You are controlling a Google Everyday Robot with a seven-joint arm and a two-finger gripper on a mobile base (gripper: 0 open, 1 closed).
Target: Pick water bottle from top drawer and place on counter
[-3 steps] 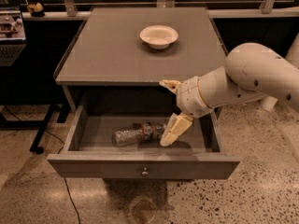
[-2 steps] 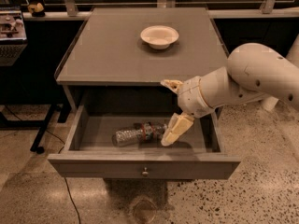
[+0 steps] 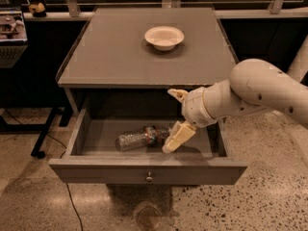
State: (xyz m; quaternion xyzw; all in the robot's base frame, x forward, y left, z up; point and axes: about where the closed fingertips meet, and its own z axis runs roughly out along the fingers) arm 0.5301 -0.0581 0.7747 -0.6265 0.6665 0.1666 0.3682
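The water bottle lies on its side in the open top drawer, clear and crinkled, with a red-green label band. My gripper hangs over the drawer's right half, just right of the bottle's right end. Its two pale fingers are spread wide apart and hold nothing. The lower finger reaches down next to the bottle; I cannot tell if it touches it. The grey counter is the cabinet top just behind the drawer.
A white bowl sits on the counter's far middle. My white arm comes in from the right, across the cabinet's front right corner. A dark stand is left of the cabinet, on speckled floor.
The gripper has sunk slightly lower into the drawer beside the bottle. The bottle and drawer have not moved.
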